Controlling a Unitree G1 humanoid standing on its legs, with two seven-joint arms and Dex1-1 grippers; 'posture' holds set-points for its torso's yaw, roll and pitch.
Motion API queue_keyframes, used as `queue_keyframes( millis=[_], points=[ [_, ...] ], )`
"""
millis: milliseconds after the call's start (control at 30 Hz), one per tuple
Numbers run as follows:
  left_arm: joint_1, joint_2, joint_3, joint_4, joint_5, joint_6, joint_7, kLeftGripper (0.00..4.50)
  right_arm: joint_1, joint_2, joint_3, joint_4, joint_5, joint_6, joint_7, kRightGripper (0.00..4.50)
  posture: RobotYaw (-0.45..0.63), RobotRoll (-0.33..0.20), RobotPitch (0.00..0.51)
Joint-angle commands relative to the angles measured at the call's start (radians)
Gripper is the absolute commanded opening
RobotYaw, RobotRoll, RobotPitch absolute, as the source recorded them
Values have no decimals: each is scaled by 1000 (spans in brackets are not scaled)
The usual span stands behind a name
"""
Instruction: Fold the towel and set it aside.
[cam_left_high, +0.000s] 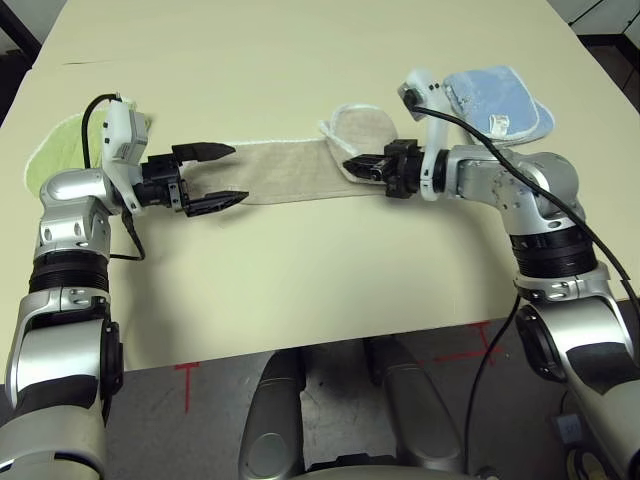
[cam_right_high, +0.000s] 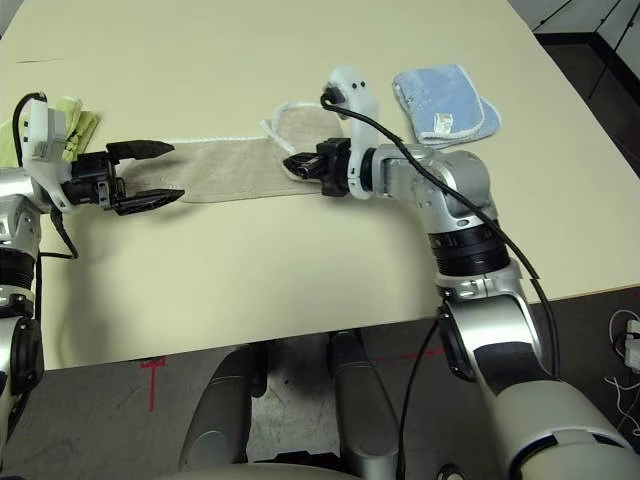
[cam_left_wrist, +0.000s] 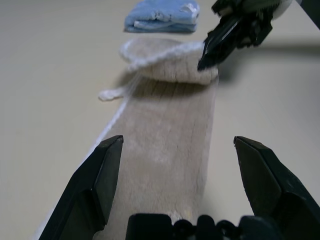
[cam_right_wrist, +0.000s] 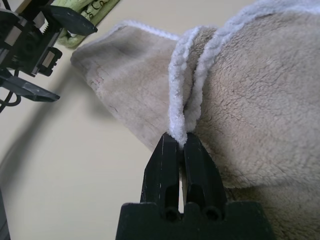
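Towel (cam_left_high: 290, 172): long strip on the table (cam_left_high: 300, 290), right end lifted and curling over.
Right gripper (cam_right_wrist: 179, 145): pinching its white edging.
Left gripper (cam_left_high: 222, 176): spread, empty, over left end.
Left: finish fold, set aside.

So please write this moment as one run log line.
step: folding | right gripper: shut on towel edge, lifted | left gripper: open over other end
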Motion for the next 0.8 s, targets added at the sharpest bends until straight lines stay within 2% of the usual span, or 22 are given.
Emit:
queue_keyframes(
  millis=[33, 100, 300, 400, 600, 700, 800],
  points=[
    [20, 5, -13, -94, -16, 77, 26, 4500, 8, 0, 22, 16, -25, 13, 4, 581, 28, 0, 265],
    [25, 7, -14, -131, -18, 109, 38, 4500, 11, -6, 35, 10, -31, 19, 21, 1119, 27, 0, 265],
    [21, 3, -22, -197, -17, 177, 68, 4500, 22, -24, 64, -4, -49, 20, 50, 3300, 15, 0, 263],
    [19, 1, -30, -222, -21, 201, 80, 4500, 36, -49, 74, -42, -40, -16, 117, 4359, 7, 0, 262],
    [12, -4, -40, -239, -26, 222, 95, 4500, 44, -46, 89, -36, -49, -42, 165, 4439, 1, 0, 262],
    [15, -6, -44, -250, -29, 230, 99, 4500, 53, -56, 160, -52, -73, -68, 221, 4439, 7, 0, 263],
    [21, -5, -44, -260, -33, 237, 101, 4500, 46, -51, 184, -43, -95, -96, 234, 4439, 12, 0, 262]
  ],
)
